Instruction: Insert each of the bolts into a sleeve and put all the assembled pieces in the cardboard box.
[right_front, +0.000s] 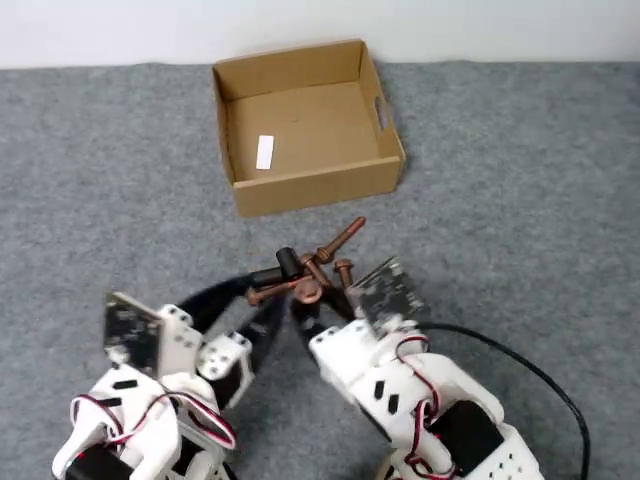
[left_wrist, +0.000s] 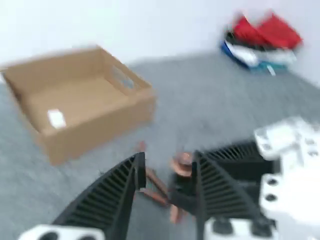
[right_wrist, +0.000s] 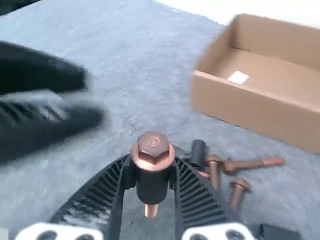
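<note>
While the right pincer (right_wrist: 150, 167) pinches a black sleeve (right_wrist: 150, 189) with a bolt (right_wrist: 152, 148) in it, the left pincer (left_wrist: 168, 165) is partly open in the air above loose bolts (right_front: 340, 238) near the cardboard box (right_front: 310, 188), whose white label (right_front: 264, 152) shows no legible writing.

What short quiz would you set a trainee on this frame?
1. True or false: the cardboard box already holds an assembled piece.
2. What does the right claw grip? A) nothing B) a bolt seated in a black sleeve C) a bare bolt
3. Fill in: the left claw has its jaws ____.
Key: 1 false; 2 B; 3 open.
</note>
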